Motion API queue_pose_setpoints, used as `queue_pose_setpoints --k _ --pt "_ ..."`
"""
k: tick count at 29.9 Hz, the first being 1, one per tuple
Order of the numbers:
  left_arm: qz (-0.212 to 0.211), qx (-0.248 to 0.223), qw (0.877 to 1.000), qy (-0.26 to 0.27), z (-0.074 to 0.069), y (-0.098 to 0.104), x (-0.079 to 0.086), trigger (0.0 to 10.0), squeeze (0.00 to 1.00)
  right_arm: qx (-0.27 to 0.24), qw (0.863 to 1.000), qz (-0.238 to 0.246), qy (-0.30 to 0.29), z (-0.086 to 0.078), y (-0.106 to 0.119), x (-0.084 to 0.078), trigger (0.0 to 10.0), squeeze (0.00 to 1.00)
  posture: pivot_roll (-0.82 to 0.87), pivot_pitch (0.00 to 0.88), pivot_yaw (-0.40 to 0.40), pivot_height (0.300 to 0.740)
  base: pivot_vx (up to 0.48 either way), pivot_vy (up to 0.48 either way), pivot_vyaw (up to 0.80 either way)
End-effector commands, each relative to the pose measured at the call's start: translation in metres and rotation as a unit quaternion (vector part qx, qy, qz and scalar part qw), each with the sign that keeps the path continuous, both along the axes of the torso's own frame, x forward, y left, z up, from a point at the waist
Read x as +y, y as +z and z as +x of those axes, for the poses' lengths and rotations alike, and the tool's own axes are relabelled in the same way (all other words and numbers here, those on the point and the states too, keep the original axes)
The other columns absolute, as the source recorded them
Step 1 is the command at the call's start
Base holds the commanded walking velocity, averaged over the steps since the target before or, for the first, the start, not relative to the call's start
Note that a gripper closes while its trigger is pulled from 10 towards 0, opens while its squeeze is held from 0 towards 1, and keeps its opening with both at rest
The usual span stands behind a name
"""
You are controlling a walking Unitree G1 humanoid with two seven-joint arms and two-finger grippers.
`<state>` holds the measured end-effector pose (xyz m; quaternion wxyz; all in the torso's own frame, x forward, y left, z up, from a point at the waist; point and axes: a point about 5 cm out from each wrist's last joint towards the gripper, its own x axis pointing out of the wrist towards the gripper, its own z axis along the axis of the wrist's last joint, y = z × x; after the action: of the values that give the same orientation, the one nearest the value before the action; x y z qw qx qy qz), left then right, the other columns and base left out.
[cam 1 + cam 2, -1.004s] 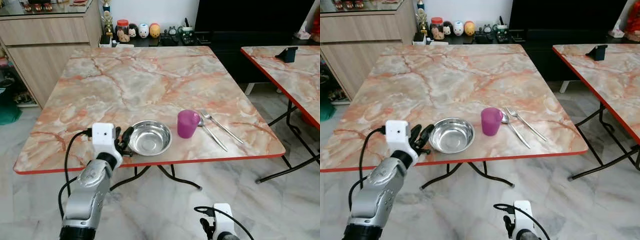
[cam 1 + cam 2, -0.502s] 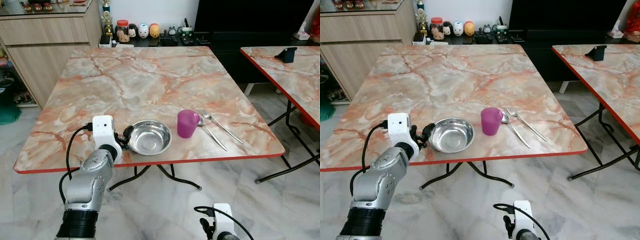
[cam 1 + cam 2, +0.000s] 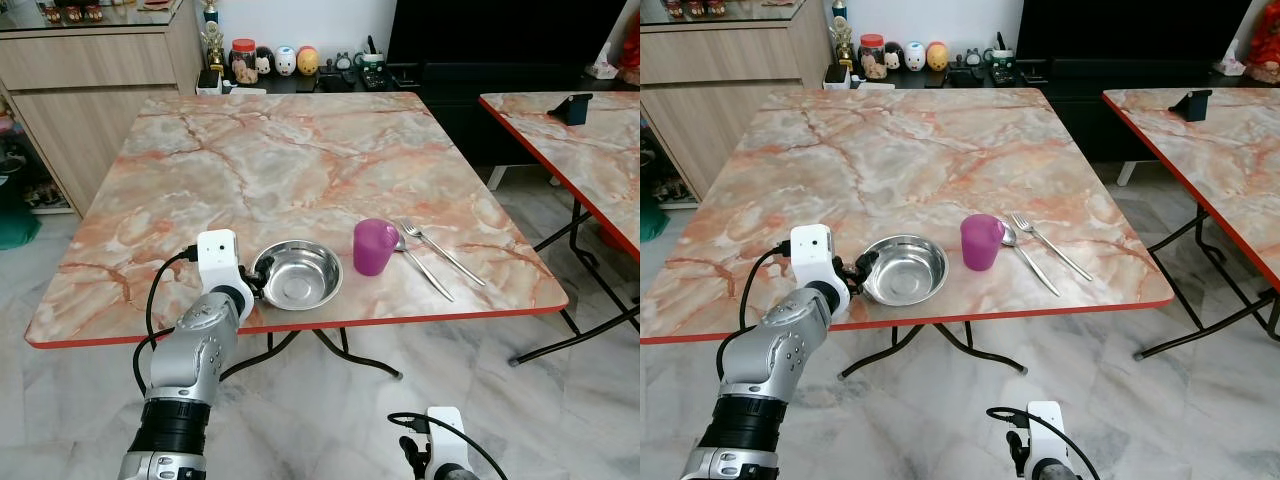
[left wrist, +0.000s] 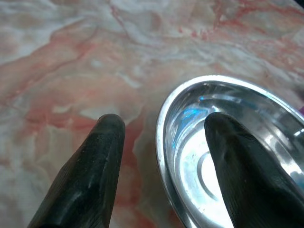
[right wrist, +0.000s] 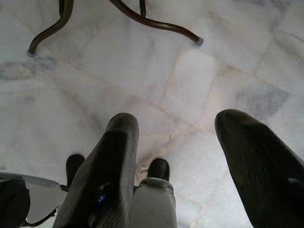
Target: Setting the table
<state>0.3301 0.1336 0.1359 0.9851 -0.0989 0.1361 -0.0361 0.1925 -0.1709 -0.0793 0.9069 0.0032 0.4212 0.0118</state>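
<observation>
A steel bowl (image 3: 298, 274) sits near the front edge of the marble table (image 3: 280, 170). To its right stand a purple cup (image 3: 374, 246), a spoon (image 3: 426, 272) and a fork (image 3: 442, 252). My left gripper (image 3: 256, 284) is open at the bowl's left rim. In the left wrist view one finger (image 4: 90, 166) is outside above the tabletop and the other finger (image 4: 242, 166) reaches inside the bowl (image 4: 223, 156), so the rim lies between them. My right gripper (image 5: 176, 119) hangs open low over the floor.
A second marble table (image 3: 590, 150) stands to the right with a dark object (image 3: 572, 108) on it. A wooden cabinet (image 3: 90, 90) is at the back left, and a low shelf with figurines (image 3: 290, 62) runs behind. Curved table legs (image 5: 142, 19) stand on the floor.
My left gripper has moved forward and right to the bowl, and its fingers now straddle the left rim. The bowl, cup and cutlery have stayed put.
</observation>
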Motion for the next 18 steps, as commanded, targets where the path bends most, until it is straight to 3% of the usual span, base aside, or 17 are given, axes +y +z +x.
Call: queue_pose_setpoints --k 1,16,17,18 --pt "0.010 0.017 1.000 -0.013 0.001 -0.003 -0.004 10.0 0.00 0.003 1.000 -0.001 -0.003 0.000 0.000 -0.001 10.0 0.00 0.01 0.000 -0.045 0.719 0.000 0.000 0.00" --pt "0.025 0.034 0.998 -0.054 -0.002 -0.009 -0.019 10.0 0.00 0.003 1.000 0.000 -0.004 0.000 0.000 -0.001 10.0 0.00 0.01 0.000 -0.046 0.719 0.000 0.000 0.00" --pt "0.026 0.034 0.998 -0.054 -0.002 -0.009 -0.019 6.5 0.00 0.003 1.000 0.000 -0.004 0.000 0.000 -0.001 10.0 0.00 0.01 0.000 -0.045 0.719 0.000 0.000 0.00" --pt "0.026 0.034 0.998 -0.054 -0.002 -0.009 -0.019 6.5 0.00 0.003 1.000 0.000 -0.004 0.000 0.000 -0.001 10.0 0.00 0.01 0.000 -0.045 0.719 0.000 0.000 0.00"
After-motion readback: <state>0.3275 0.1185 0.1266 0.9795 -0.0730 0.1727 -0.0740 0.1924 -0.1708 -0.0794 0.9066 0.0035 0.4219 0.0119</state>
